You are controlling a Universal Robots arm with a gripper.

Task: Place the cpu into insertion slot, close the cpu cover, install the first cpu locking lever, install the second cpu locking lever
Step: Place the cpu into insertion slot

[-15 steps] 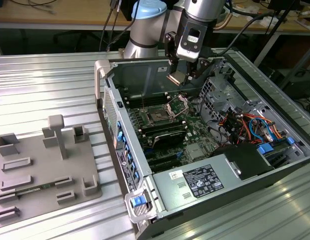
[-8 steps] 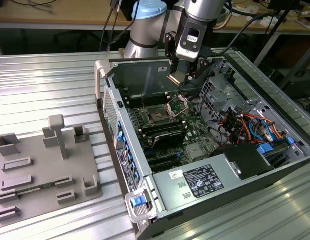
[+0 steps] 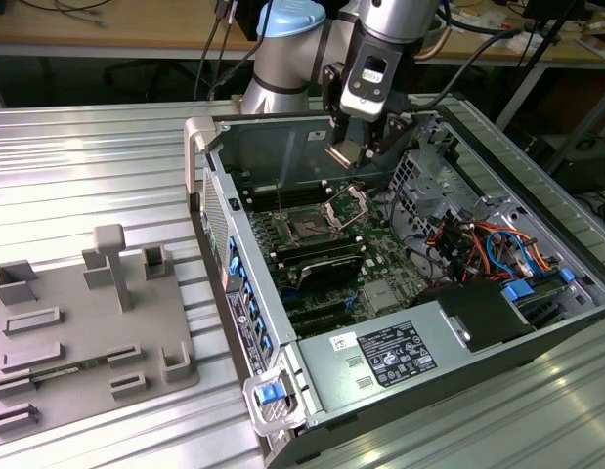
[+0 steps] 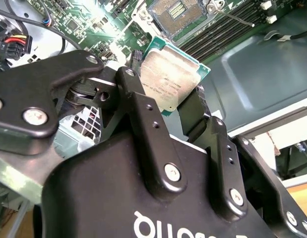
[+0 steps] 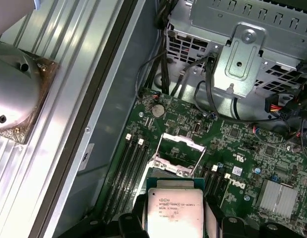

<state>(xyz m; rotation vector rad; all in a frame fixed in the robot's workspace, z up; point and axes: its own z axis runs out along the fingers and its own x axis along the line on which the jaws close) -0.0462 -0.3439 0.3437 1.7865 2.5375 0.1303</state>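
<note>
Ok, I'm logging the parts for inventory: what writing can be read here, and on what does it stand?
Some can be quoted reliably.
cpu: several small dark lines, with "INTEL XEON E5-1630 V3" among them.
gripper, holding the cpu: white letters on its body, cut off by the frame edge.
power supply label: too small.
motherboard: white logo, "DELL".

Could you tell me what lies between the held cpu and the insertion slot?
Nothing: in the second wrist view the stretch from the cpu to the insertion slot is bare. The cpu cover stands raised beside it in the exterior view.
</note>
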